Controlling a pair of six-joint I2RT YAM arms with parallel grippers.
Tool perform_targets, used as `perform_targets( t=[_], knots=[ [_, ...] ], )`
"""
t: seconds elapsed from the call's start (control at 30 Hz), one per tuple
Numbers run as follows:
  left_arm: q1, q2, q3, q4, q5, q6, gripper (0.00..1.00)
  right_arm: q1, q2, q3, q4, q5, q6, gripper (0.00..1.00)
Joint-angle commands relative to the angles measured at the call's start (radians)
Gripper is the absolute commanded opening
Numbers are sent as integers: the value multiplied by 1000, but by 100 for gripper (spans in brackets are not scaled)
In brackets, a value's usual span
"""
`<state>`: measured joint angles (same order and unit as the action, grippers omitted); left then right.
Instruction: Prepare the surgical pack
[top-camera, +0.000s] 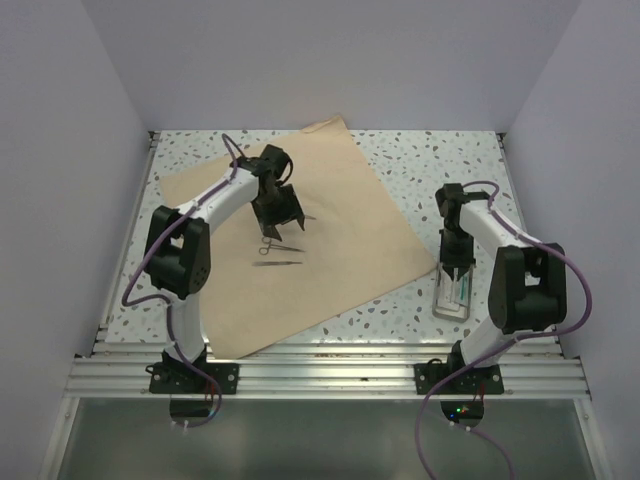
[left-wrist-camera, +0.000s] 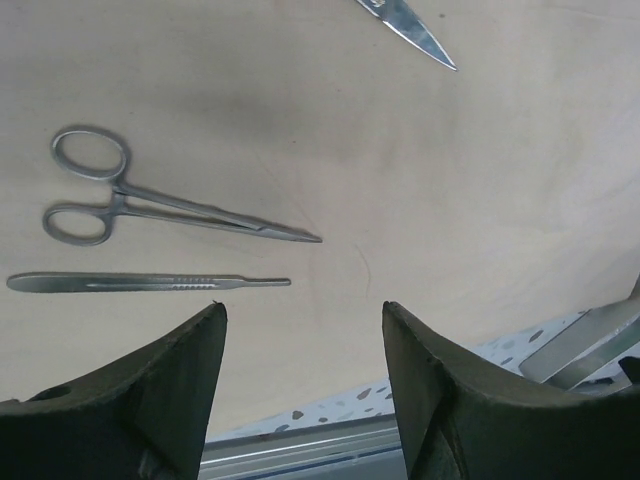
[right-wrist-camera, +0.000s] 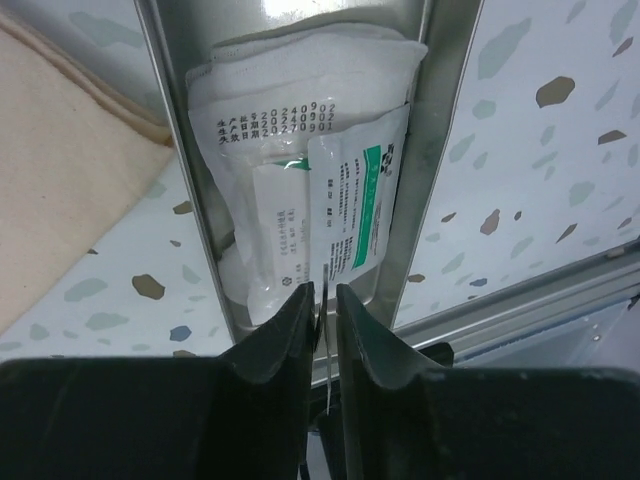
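Note:
The surgical pack (top-camera: 335, 235) is a tan paper sheet lying flat and open across the table's left and middle. On it lie ring-handled forceps (left-wrist-camera: 120, 200), a slim steel handle (left-wrist-camera: 130, 283) and a scissors tip (left-wrist-camera: 415, 30). My left gripper (left-wrist-camera: 303, 310) hovers over the sheet (left-wrist-camera: 450, 180) just past these tools, open and empty; in the top view it (top-camera: 278, 220) hangs above the forceps (top-camera: 270, 243). My right gripper (right-wrist-camera: 326, 290) hangs over the steel tray (right-wrist-camera: 165, 150). Its jaws stand a narrow slit apart, with a thin flat strip (right-wrist-camera: 325, 330) standing edge-on between them against one finger.
The narrow steel tray (top-camera: 440, 305) sits on the speckled table at the right, beside the sheet's right corner. It holds a white gauze pack (right-wrist-camera: 290, 110) and a green-printed packet (right-wrist-camera: 365, 200). An aluminium rail (top-camera: 320, 375) runs along the near edge. White walls close three sides.

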<state>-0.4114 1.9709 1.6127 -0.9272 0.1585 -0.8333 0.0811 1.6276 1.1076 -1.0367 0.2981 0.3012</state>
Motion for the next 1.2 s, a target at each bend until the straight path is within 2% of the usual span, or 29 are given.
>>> perform_targets(
  t=[0.0, 0.07, 0.1, 0.27, 0.47, 0.8, 1.0, 1.17],
  knots=[
    [26, 25, 41, -76, -63, -113, 67, -7, 26, 24, 33, 10, -22, 20],
    [29, 43, 59, -91, -82, -138, 67, -7, 34, 41, 35, -8, -22, 27],
    [29, 51, 65, -104, -85, -159, 66, -6, 29, 44, 36, -22, -22, 35],
    [29, 112, 119, -163, -106, -240, 63, 2, -21, 58, 18, -57, -16, 52],
    [26, 169, 196, -240, -152, -348, 57, 37, -106, 101, -11, -143, -5, 55],
    [-18, 201, 191, -271, -168, -507, 54, 157, -156, 124, 7, -235, 4, 56],
    [-43, 212, 133, -242, -136, -570, 54, 163, -170, 80, 40, -270, -2, 56],
    [-41, 232, 145, -239, -146, -592, 52, 163, -198, 51, 53, -272, -8, 56]
  ],
)
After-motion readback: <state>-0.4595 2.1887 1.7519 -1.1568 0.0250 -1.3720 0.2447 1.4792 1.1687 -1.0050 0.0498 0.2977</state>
